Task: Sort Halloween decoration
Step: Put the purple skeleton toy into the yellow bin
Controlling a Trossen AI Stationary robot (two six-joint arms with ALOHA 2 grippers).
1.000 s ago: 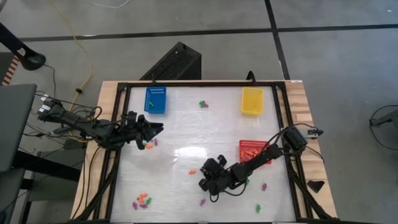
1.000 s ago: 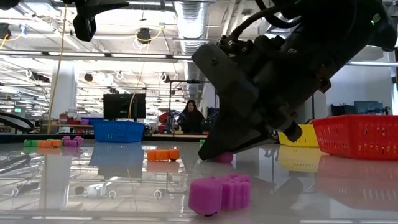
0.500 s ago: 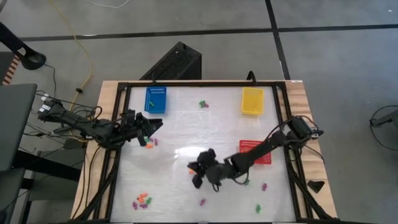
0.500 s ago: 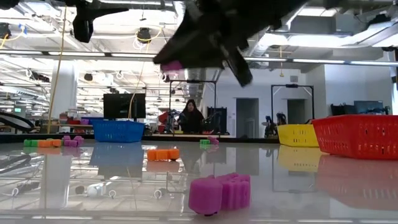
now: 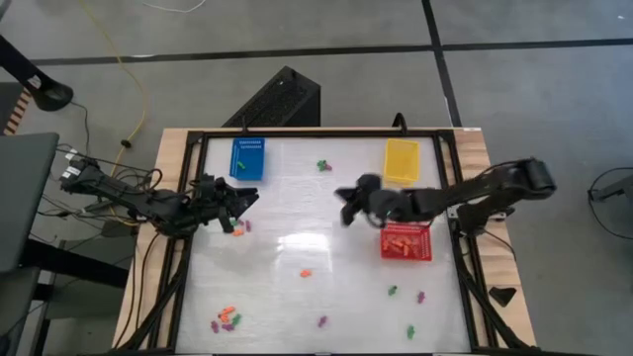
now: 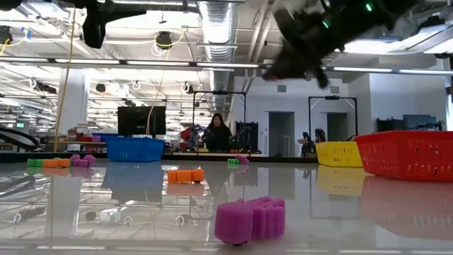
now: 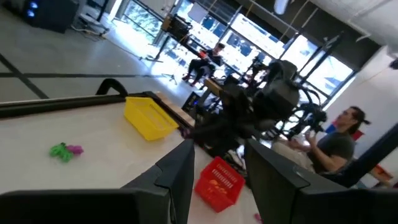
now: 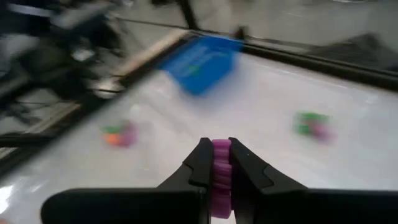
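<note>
Carrying: purple piece [image 8: 221, 167] clenched in right hand [image 5: 348, 205]
Left hand [image 5: 240, 208]: released
Done: red basket [image 5: 406, 241] seemingly part-filled
Left: many pieces loose on counter [image 5: 297, 213]

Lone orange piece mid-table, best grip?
Come straight down on the orange piece and close the jaws across its short width. It lies flat and elongated, with bare table all round, so nothing blocks a top approach.

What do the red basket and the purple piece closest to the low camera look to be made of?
Red basket: probably rigid moulded plastic, going by its regular perforated walls and even colour. Purple piece: looks like soft foam or matte plastic, with a dull, lobed surface without glints; the pictures leave open which.
</note>
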